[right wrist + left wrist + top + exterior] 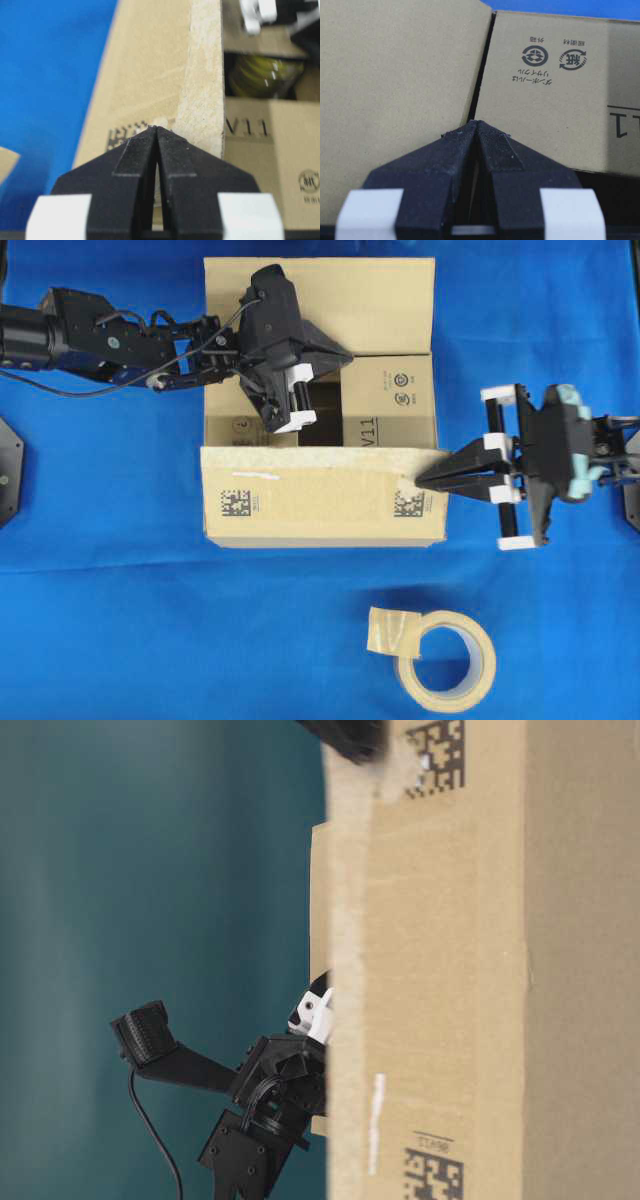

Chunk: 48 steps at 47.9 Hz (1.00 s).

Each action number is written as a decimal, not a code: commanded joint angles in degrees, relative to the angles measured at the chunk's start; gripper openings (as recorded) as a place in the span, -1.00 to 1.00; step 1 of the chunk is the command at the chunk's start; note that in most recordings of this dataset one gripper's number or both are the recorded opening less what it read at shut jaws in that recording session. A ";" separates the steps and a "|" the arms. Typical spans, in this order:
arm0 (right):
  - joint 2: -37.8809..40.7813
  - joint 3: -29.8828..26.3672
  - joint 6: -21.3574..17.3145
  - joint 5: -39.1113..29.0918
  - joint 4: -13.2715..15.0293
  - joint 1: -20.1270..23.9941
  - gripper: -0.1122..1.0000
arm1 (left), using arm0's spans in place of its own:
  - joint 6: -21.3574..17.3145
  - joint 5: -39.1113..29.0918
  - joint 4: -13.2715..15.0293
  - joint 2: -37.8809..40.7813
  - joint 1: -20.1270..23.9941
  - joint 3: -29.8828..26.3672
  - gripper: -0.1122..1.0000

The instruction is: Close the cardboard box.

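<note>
On blue tabletop (120,620), centre: one cardboard box (320,505), flaps partly folded, middle gap open. Left end effector (335,358) pressed together, tip over far flap. Right end effector (425,480) pressed together, tip at near flap's right corner. Step in hand, judged: folding long flaps inward. Next move calls for pushing the near flap down flat. One tape roll (447,660), apart near front edge.

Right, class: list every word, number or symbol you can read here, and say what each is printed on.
"V11": right inner flap of the cardboard box.
Two round recycling symbols, same flap; the small characters by them include "ダンボールは リサイクル".
Data-matrix codes: front flap, not readable as text.
Tape roll: no print.
</note>
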<state>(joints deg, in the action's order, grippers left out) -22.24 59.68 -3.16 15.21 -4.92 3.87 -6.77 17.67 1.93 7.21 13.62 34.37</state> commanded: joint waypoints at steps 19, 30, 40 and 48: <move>6.68 -1.14 -0.09 0.26 -2.64 -0.18 -0.79 | 0.18 0.44 0.09 -0.88 -0.35 -0.26 -0.79; 6.59 -1.14 -0.09 0.26 -2.64 -0.18 -0.79 | -0.18 -0.18 0.09 -2.29 -0.88 -0.35 -0.79; 6.59 -1.32 -0.09 0.35 -2.64 -0.26 -0.79 | -0.26 -3.69 0.00 -7.21 -1.76 -1.05 -0.79; 6.68 -1.32 -0.09 0.44 -2.55 -0.18 -0.79 | -0.88 -7.38 0.00 -12.13 -1.32 -2.11 -0.79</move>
<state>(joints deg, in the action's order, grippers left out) -15.56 59.33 -3.34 15.29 -7.38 3.69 -7.47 11.34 1.93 -1.23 11.95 34.10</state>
